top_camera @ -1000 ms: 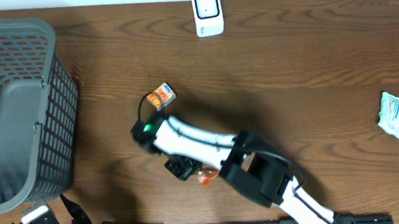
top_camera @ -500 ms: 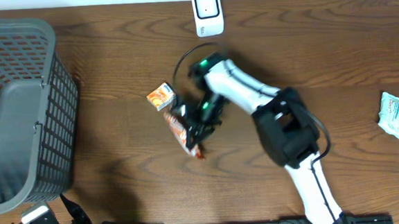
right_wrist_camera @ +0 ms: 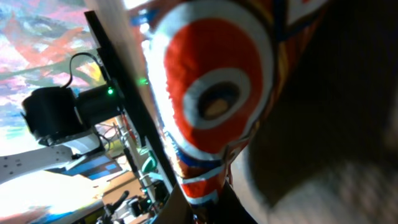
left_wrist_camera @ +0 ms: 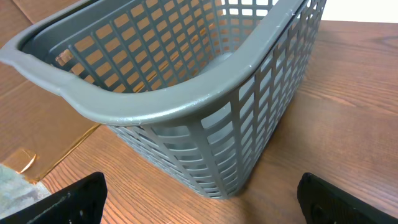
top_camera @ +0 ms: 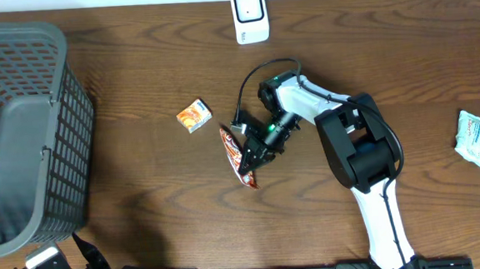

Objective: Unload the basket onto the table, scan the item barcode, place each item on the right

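The item is a red, orange and white snack packet, held over the middle of the table with my right gripper shut on its right edge. In the right wrist view the packet fills the upper middle of the frame, showing a red and white ring design, and my right gripper pinches its lower end. No barcode shows. The white scanner stands at the table's back edge, well behind the packet. My left gripper is wide open and holds nothing, raised over the table in front of the grey basket.
The grey mesh basket takes up the left side of the table. A small orange box lies just left and behind the held packet. A white sachet rests near the right edge.
The right arm swung from the table's front toward the middle and then slightly right, carrying the packet with it. The left gripper has stayed open and still.
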Tool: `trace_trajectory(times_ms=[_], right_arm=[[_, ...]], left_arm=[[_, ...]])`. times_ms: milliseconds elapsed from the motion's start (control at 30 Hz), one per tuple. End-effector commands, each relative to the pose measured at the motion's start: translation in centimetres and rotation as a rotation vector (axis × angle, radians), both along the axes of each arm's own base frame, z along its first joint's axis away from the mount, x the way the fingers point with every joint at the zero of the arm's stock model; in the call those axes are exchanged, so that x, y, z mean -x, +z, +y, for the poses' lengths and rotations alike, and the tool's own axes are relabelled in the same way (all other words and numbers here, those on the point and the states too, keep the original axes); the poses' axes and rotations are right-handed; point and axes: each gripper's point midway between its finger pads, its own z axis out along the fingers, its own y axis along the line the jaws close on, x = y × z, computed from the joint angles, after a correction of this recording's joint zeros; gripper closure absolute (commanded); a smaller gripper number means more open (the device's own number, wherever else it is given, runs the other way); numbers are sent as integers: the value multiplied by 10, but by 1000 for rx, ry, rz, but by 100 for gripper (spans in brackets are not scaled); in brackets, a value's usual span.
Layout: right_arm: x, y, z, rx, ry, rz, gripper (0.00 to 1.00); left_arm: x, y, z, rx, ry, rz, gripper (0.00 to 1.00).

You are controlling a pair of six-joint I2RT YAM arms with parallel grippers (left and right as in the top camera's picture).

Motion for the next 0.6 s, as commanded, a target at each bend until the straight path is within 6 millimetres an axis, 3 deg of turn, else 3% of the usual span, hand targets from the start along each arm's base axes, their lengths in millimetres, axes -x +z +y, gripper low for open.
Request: trace_trajectory(times_ms=[0,100,200,233,267,300,567], right_arm=[[2,-13,-3,48,-32,33,94],[1,-33,-11,159,-74,44,92],[1,-38,-13,168,-85,40,80],[0,-38,-13,166,-88,38,59],[-1,-38,-14,166,-90,36,21],[-3,-40,-16,175,-92,33,1],[-24,-73,-72,527,-142,-48,1]], left_arm=[[2,1,1,-11,4,-1,2],[2,1,1,-11,4,-1,2],[2,1,1,-11,4,-1,2],[2,1,1,-11,4,-1,2],[2,1,1,-11,4,-1,2],[2,1,1,-11,4,-1,2],[2,1,1,-11,4,-1,2]])
